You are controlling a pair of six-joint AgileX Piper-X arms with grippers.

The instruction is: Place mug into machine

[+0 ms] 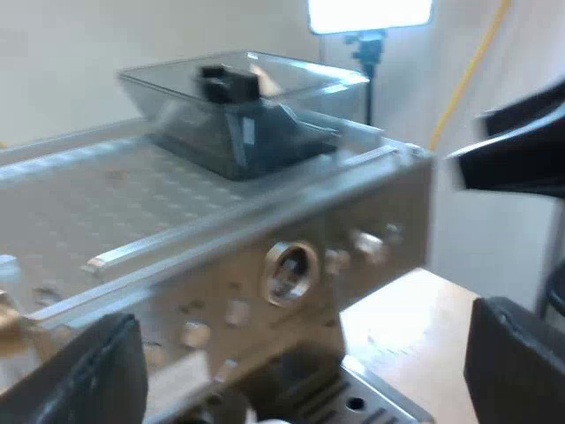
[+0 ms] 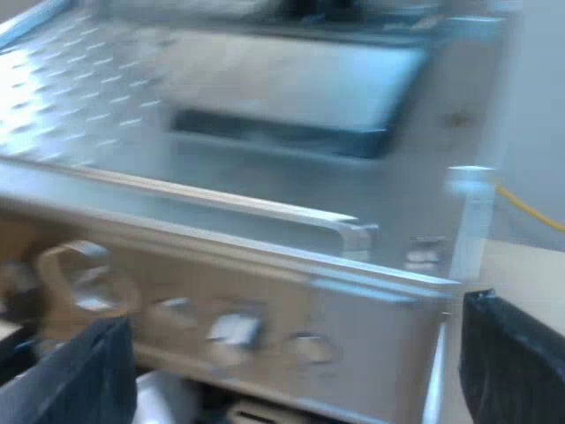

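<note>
We are logging left claw point(image 1: 300, 367) and right claw point(image 2: 291, 371) released at espresso machine point(image 1: 177, 212); mug (presumably stiff, breakable) suits rim grip.

A pale wall point(image 1: 71, 62); a bright lamp point(image 1: 371, 13) at twelve o'clock atop its stand point(image 1: 368, 55); a light wooden table point(image 1: 415, 327).

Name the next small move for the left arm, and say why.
Probably draw it back from the drip tray: the left gripper is open and empty, up at the control panel of the espresso machine, above that tray.
</note>
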